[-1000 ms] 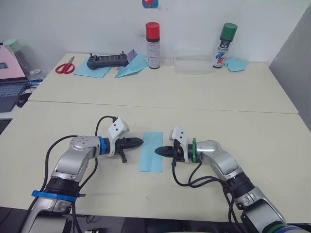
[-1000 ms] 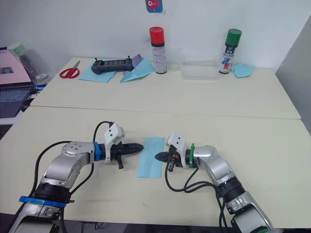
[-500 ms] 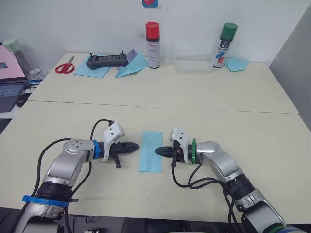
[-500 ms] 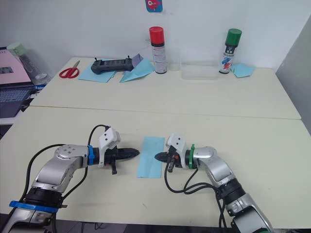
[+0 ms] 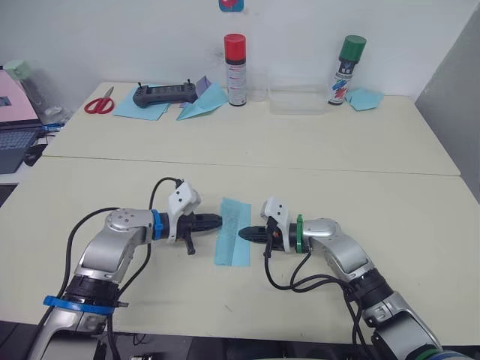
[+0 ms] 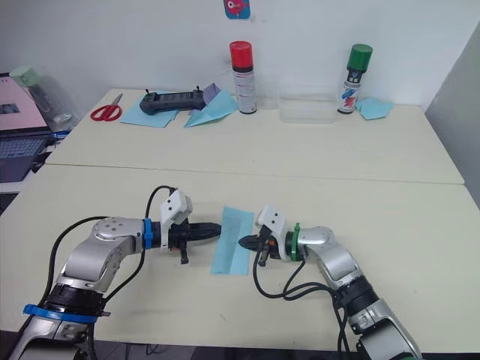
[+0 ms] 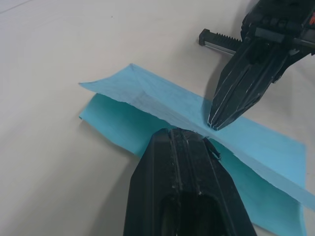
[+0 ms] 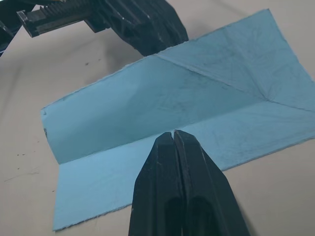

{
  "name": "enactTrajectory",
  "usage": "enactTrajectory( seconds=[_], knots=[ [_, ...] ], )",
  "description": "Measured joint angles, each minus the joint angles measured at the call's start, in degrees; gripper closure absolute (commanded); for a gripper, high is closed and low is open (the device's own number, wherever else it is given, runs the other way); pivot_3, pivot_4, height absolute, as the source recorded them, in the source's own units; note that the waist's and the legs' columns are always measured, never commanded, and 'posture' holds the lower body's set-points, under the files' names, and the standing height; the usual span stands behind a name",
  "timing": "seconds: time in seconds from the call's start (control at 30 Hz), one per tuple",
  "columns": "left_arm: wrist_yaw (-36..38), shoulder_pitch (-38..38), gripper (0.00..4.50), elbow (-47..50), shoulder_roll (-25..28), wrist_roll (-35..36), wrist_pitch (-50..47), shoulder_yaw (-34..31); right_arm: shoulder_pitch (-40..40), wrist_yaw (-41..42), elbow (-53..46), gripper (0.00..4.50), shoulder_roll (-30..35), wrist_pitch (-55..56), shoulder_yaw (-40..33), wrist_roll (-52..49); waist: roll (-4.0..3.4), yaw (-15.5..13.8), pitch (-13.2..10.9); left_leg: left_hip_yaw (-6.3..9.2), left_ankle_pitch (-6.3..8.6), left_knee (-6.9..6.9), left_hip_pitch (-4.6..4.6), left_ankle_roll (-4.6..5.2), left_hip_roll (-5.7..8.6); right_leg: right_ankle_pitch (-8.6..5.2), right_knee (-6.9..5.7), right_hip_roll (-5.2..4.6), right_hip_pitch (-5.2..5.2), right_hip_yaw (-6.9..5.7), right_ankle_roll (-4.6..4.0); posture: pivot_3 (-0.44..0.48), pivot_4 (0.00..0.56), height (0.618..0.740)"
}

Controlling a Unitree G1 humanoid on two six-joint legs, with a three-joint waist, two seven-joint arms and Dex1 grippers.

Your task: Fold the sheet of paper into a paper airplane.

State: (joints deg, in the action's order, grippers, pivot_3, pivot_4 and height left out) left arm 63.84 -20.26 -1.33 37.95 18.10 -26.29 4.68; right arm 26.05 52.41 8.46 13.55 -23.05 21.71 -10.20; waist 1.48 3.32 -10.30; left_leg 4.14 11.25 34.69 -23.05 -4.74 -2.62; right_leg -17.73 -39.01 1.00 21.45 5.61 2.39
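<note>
The light-blue sheet of paper (image 5: 234, 234) lies folded lengthwise on the near table between my two grippers. Its left flap (image 8: 147, 98) stands up off the table along a centre crease. My left gripper (image 5: 218, 220) is shut, and its tip touches the raised flap from the left side. From the right, my right gripper (image 5: 241, 233) is shut too, with its tip pressed down on the paper near the crease. The left wrist view has both tips almost meeting across the flap (image 7: 147, 98). No paper airplane shape shows in this sheet.
On the far table stand a red-capped spray can (image 5: 235, 69), a green-capped spray can (image 5: 347, 69) and a clear plastic box (image 5: 298, 100). Red scissors (image 5: 100, 103), a black controller (image 5: 165, 94) and a light-blue paper dart (image 5: 201, 107) lie at back left. A laptop (image 5: 15, 142) sits far left.
My left gripper drew back to the left, then came right again to the paper's left edge. The left flap now stands higher. The right gripper has stayed put.
</note>
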Motion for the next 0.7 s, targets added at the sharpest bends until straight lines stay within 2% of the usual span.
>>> enactTrajectory(
  seconds=[0.17,0.27,0.43,0.5,0.7],
  knots=[
    [0.0,-0.6,4.5,0.9,-1.0,0.1,-0.8,0.1,0.0,-0.7,-0.6,4.49,-0.3,-1.5,-0.3,-0.1,0.0,0.0,0.0,0.0,0.0,0.0,0.0,0.0,0.0,0.0,0.0,0.0,0.0,0.0,0.0,0.0,0.15,0.74],
    [0.0,-1.4,4.5,0.9,-2.4,-0.1,-0.7,1.7,0.0,-1.4,-2.1,3.96,-0.9,-5.0,-0.9,-0.8,0.0,0.0,0.0,0.0,0.0,0.0,-0.01,0.0,0.0,0.0,-0.01,0.0,0.01,0.0,0.0,0.0,0.15,0.74],
    [0.0,-2.5,4.5,0.7,-3.2,-0.3,-0.2,2.5,-0.2,-1.7,-7.3,2.15,2.0,-10.2,-2.3,-2.5,-0.02,0.0,-0.1,0.04,-0.01,0.08,-0.65,0.0,0.02,0.04,-0.03,0.0,0.57,-0.04,0.05,0.0,0.15,0.74],
    [0.0,-2.9,4.5,0.3,-3.4,-0.5,0.4,2.7,-0.3,-1.6,-10.0,2.15,3.6,-14.0,-3.6,-4.4,-0.03,-0.1,-0.1,0.08,-0.01,0.13,-0.94,0.0,0.03,0.06,-0.05,0.0,0.81,-0.07,0.07,0.0,0.15,0.74],
    [0.1,-4.7,4.5,-1.2,-4.4,-0.7,0.7,3.9,0.1,-2.2,-15.8,2.15,4.0,-27.1,-8.3,-11.9,-0.03,-0.1,-0.1,0.14,0.0,0.1,-0.95,0.0,0.03,0.06,-0.05,0.01,0.81,-0.14,0.06,0.0,0.15,0.74]
  ],
)
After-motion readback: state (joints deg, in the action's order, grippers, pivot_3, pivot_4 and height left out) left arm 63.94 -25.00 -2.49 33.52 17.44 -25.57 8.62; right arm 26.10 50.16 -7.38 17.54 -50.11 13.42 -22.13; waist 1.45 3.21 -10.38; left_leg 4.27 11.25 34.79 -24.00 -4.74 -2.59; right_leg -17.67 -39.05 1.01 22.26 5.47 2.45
